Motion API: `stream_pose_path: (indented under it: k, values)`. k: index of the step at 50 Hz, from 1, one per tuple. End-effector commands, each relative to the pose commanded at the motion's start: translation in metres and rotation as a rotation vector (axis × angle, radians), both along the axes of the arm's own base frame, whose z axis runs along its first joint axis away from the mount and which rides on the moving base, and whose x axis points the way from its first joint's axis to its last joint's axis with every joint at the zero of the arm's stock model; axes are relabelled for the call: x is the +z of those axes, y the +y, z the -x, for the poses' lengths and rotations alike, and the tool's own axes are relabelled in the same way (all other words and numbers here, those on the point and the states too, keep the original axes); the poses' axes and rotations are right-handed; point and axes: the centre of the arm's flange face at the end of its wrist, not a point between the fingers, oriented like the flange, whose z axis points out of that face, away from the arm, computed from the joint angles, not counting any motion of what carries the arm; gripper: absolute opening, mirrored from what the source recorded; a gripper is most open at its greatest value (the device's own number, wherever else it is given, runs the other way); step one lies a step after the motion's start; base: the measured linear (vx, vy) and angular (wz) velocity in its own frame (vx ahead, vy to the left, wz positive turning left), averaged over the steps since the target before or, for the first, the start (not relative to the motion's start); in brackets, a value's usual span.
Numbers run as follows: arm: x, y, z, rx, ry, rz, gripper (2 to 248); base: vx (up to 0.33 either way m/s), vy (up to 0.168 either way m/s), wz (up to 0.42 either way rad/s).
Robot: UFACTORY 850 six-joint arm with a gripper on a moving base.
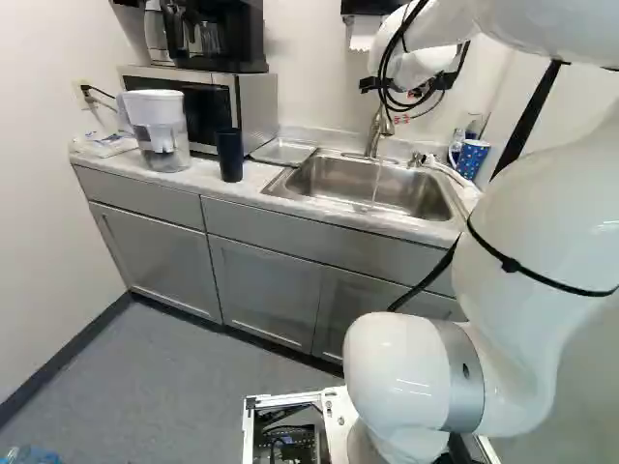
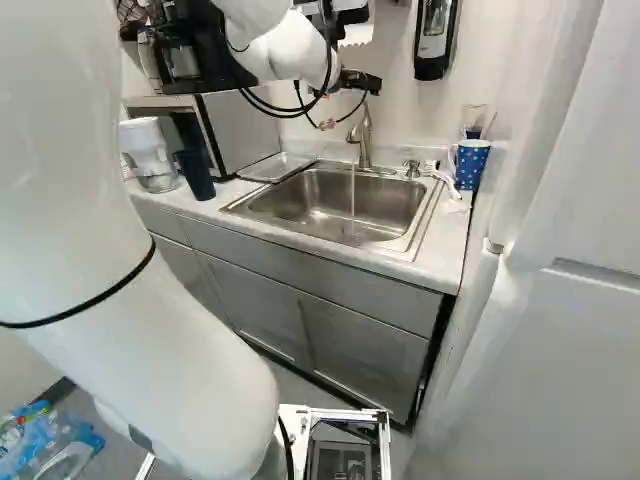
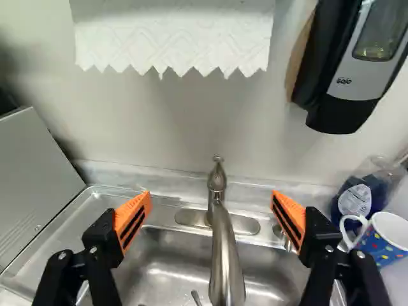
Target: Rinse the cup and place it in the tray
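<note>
Sink basin (image 2: pixel 300 203): brushed s/steel, satin. Faucet (image 3: pixel 226 264): smooth metal, semi-gloss. Tray (image 1: pixel 282 152): shiny, metal-look. Paper towel (image 3: pixel 172 38): embossed, matt. Soap dispenser (image 3: pixel 338 113): smooth plastic. Cab. doors (image 1: pixel 263 290): smooth, low sheen.

"In the left base view, where does everything sit around the rectangular steel sink (image 1: pixel 324 184)?"

"It's set in the pale, flat counter (image 1: pixel 198 180), with the curved metal faucet (image 1: pixel 375 135) at twelve."

"Ten o'clock?"

"The flat metal tray (image 1: pixel 283 152), right of the boxy silver-and-black microwave (image 1: pixel 253 106) (black coffee maker (image 1: pixel 242 34) on top)."

"Nine?"

"The tall dark cup (image 1: pixel 229 155), before the microwave; at its own nine, the white-topped clear pitcher (image 1: pixel 162 130)."

"Two?"

"The blue dotted mug (image 1: pixel 470 159), on the counter."
</note>
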Motion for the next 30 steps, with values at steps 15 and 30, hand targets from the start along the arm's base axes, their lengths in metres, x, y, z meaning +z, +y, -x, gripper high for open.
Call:
stream_pose_path:
  k: [15,30]
  values:
    - [-0.009,-0.007,0.031,-0.030,0.089,-0.025,247,0.000,0.000,0.000]
    - [-0.018,-0.009,0.065,-0.055,0.178,-0.054,247,0.000,0.000,0.000]
